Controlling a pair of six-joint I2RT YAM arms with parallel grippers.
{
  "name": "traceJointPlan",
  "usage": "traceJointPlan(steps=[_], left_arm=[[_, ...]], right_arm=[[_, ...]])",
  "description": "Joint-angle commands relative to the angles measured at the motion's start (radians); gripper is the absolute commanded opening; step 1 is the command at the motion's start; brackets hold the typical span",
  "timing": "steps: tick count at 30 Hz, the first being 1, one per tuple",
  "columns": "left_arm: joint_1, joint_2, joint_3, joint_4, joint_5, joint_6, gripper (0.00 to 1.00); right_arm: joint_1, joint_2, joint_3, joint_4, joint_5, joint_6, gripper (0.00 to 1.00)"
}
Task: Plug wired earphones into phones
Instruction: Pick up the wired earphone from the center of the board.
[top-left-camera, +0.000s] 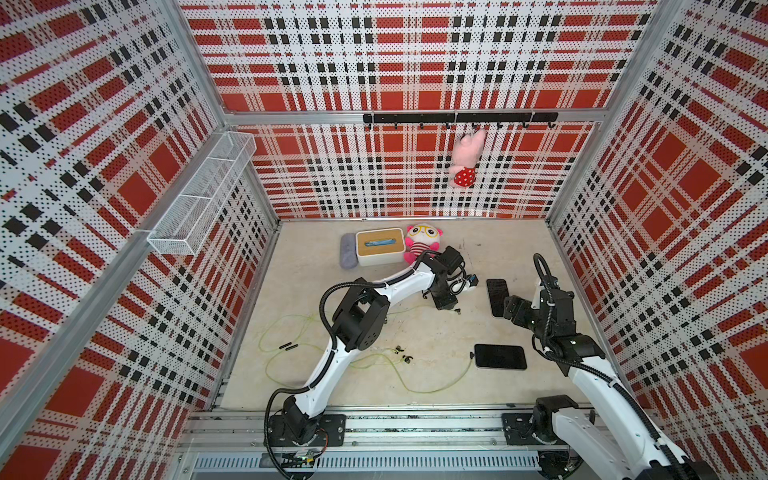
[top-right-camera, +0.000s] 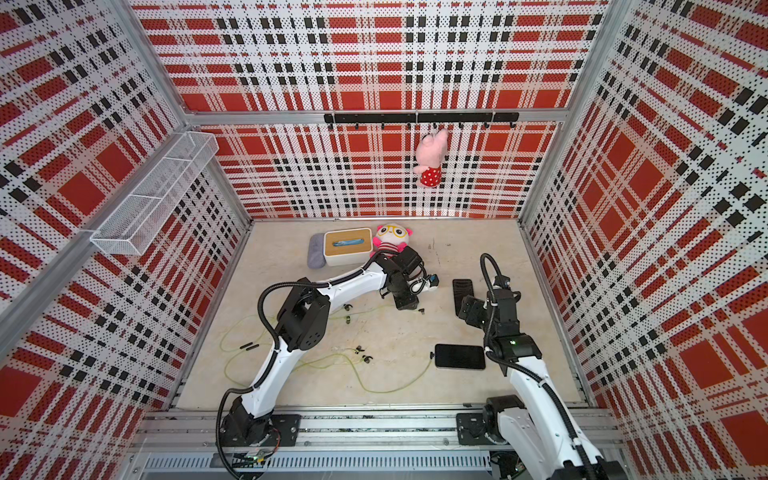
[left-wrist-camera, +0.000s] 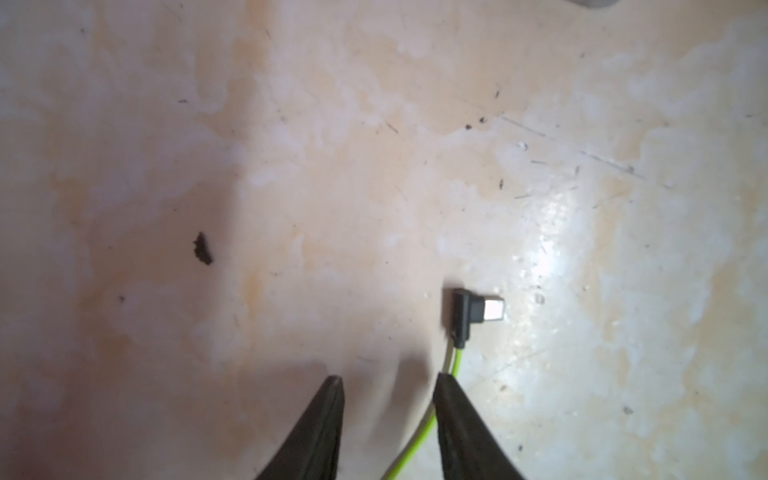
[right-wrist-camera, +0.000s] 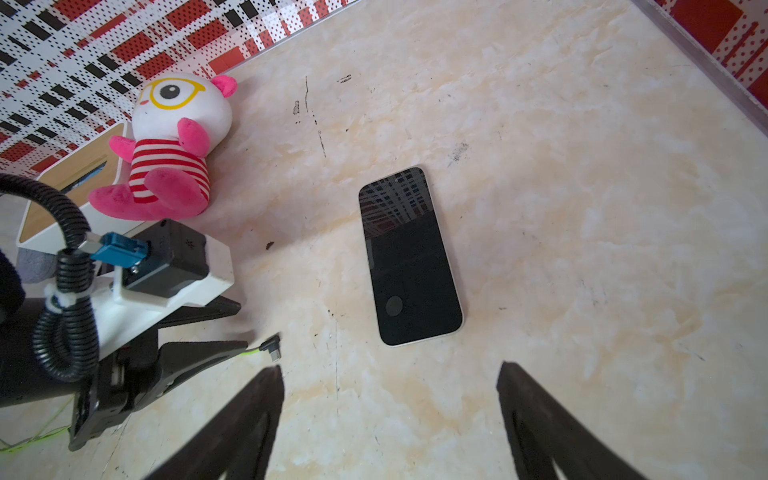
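Left tool (left-wrist-camera: 388, 377) is released, jaws parted, low over the table (left-wrist-camera: 291, 145). The yellow-green cable (left-wrist-camera: 415, 446) runs along the inside of one finger, and its black plug (left-wrist-camera: 473, 313) lies flat just past the tips. Right tool (right-wrist-camera: 389, 365) is spread wide and empty above the far phone (right-wrist-camera: 409, 257), screen-up, right of that plug. Near phone (top-left-camera: 500, 356) lies nearer, second plug (top-left-camera: 472, 355) at its left end.
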Motion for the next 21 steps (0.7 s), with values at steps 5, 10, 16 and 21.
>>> traceJointPlan(steps=[5,10,16,21], left_arm=[[0.003,-0.054,-0.053,0.001,0.010,0.085,0.40],[-0.001,-0.019,-0.038,-0.015,-0.032,0.098,0.38],[-0.015,0.020,-0.013,-0.032,-0.084,0.118,0.36],[-0.020,0.027,0.006,-0.056,-0.070,0.137,0.36]], right_arm=[[-0.002,0.002,0.007,0.026,-0.013,-0.017,0.85],[-0.003,0.002,0.008,0.023,-0.011,-0.018,0.85],[-0.003,0.000,0.011,0.018,-0.008,-0.019,0.84],[-0.002,0.003,0.011,0.020,-0.008,-0.019,0.84]])
